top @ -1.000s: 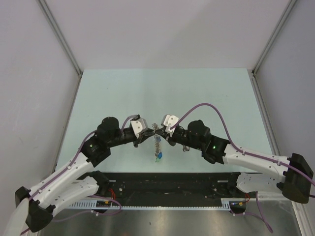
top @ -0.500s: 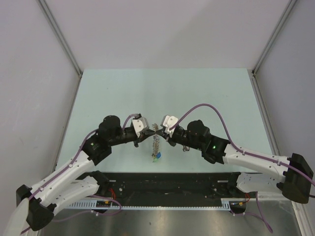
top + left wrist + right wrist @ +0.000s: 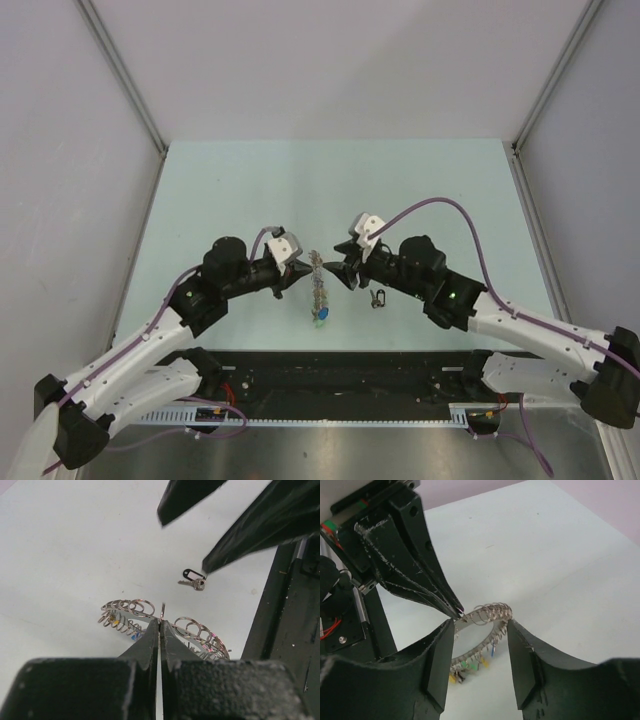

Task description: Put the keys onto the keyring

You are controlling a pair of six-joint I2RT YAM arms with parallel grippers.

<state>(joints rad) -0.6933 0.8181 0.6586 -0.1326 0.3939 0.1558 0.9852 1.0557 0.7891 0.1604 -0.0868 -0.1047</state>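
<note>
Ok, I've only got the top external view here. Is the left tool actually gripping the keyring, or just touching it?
Observer: Gripping. In the left wrist view the left tool is shut, its tips pinching one small loop of the keyring.
Operator: And the right tool?
Observer: Its own wrist view shows the right tool open, jaws apart, with the keyring framed between them.
Operator: What's the dark speck on the table by the right arm?
Observer: A loose key with a black tag, lying on the table apart from the keyring.
</note>
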